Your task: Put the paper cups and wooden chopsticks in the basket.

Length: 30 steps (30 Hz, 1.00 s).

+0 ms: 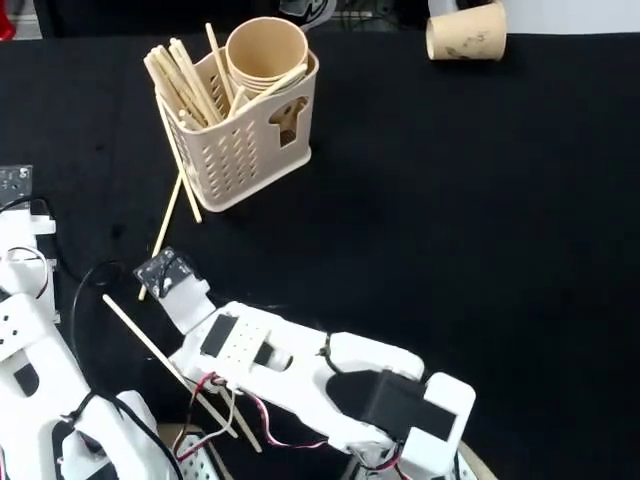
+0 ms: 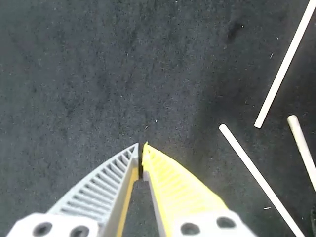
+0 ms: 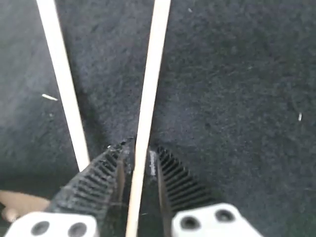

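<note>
The beige basket (image 1: 245,140) stands at the back left and holds stacked paper cups (image 1: 265,55) and several wooden chopsticks (image 1: 185,75). One more paper cup (image 1: 466,35) lies on its side at the back edge, right of centre. My right gripper (image 1: 165,273) is low over the black cloth in front of the basket. Its black fingers (image 3: 170,173) are shut on a chopstick (image 3: 150,79) that runs out between them. A second chopstick (image 3: 61,84) lies beside it. My left gripper (image 2: 141,146) is shut with nothing in it, well above the cloth, with loose chopsticks (image 2: 284,69) off to one side.
A long chopstick (image 1: 160,355) lies slanted on the cloth between the two arms, passing under the right arm (image 1: 310,375). Another thin stick (image 1: 188,185) leans against the basket's front. The cloth to the right of the basket is open black surface.
</note>
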{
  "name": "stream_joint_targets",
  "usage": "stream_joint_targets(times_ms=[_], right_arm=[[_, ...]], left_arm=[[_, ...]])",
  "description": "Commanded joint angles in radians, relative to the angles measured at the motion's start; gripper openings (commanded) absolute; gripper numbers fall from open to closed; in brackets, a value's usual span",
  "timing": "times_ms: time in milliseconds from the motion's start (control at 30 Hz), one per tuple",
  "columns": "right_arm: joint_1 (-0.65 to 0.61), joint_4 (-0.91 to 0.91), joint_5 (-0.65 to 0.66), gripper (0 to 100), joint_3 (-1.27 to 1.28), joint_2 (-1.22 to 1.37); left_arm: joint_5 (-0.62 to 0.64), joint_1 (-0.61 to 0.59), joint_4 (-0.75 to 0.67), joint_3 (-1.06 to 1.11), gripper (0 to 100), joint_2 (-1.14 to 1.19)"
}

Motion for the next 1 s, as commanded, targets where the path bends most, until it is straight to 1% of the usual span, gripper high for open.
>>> stream_joint_targets(times_ms=[0,67,167,300,333,400,500,600,733,800,867,967], right_arm=[[-0.003,0.078,0.015,1.1,-0.031,-0.127],[0.011,0.173,0.014,1.1,-0.031,-0.217],[0.061,0.288,0.012,1.1,-0.012,-0.367],[0.146,0.345,0.018,1.1,0.064,-0.610],[0.155,0.354,0.034,1.1,0.090,-0.679],[0.161,0.371,0.037,1.1,0.142,-0.814],[0.173,0.433,0.037,1.1,0.197,-1.035],[0.279,0.493,0.041,1.1,0.199,-1.262],[0.514,0.543,0.094,1.1,0.183,-1.494],[0.608,0.572,0.098,1.1,0.186,-1.567],[0.663,0.612,0.097,1.1,0.186,-1.615],[0.703,0.654,0.095,1.1,0.188,-1.652]], left_arm=[[-0.008,-0.010,0.005,-0.004,3,-0.008],[0.006,-0.031,0.006,-0.004,3,-0.006],[0.061,-0.056,0.002,-0.004,3,-0.006],[0.049,-0.028,0.003,-0.005,4,-0.005],[0.051,-0.016,0.002,-0.005,6,-0.005],[0.057,0.016,0.006,-0.005,15,0.011],[0.098,0.079,-0.005,-0.022,25,0.089],[0.087,0.186,-0.003,-0.082,29,0.221],[0.087,0.329,-0.005,-0.229,29,0.442],[0.087,0.386,-0.005,-0.334,29,0.555],[0.084,0.430,-0.005,-0.443,29,0.667],[0.026,0.487,0.005,-0.582,29,0.832]])
